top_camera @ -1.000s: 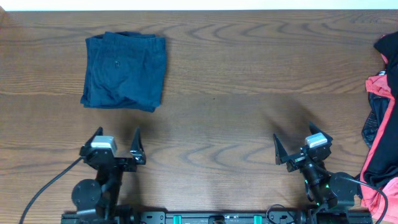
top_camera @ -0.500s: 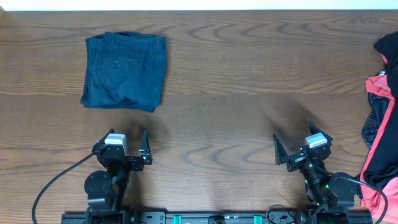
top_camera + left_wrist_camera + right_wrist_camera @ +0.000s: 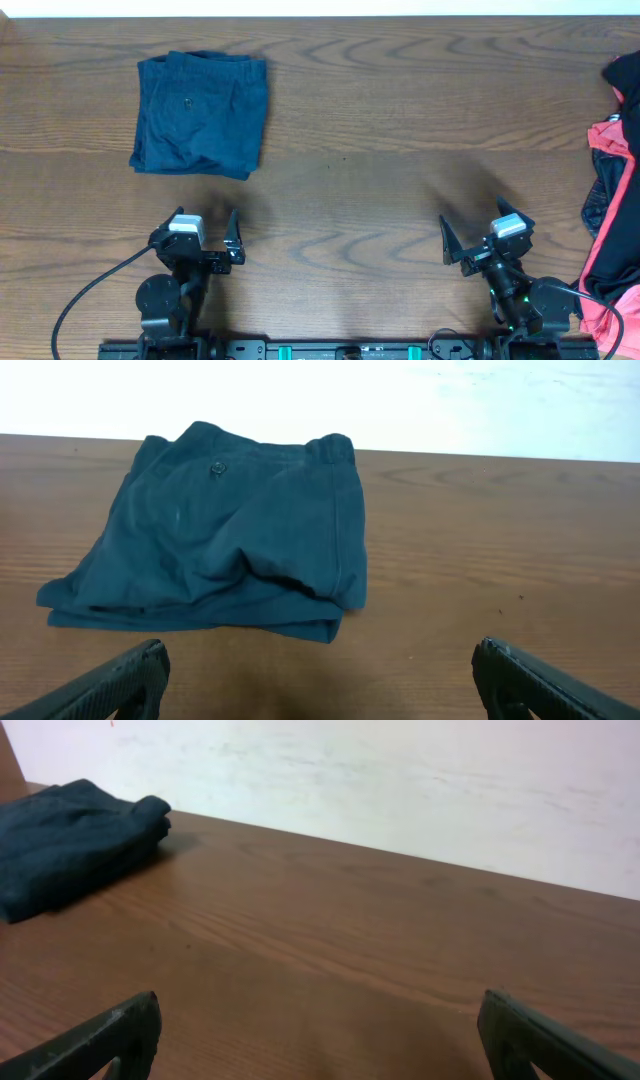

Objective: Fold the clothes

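Though folded flat, the navy shorts (image 3: 200, 115) lie far left on the table, ahead of the left gripper (image 3: 197, 232) and well apart from it. A red-and-black clothes pile (image 3: 610, 200) hangs at the right edge, beside the right gripper (image 3: 482, 235). Both arms sit tucked low at the near edge. The 2 grippers have fingers spread wide and hold nothing. Brown wood table (image 3: 380, 120), white wall (image 3: 400, 780) behind.
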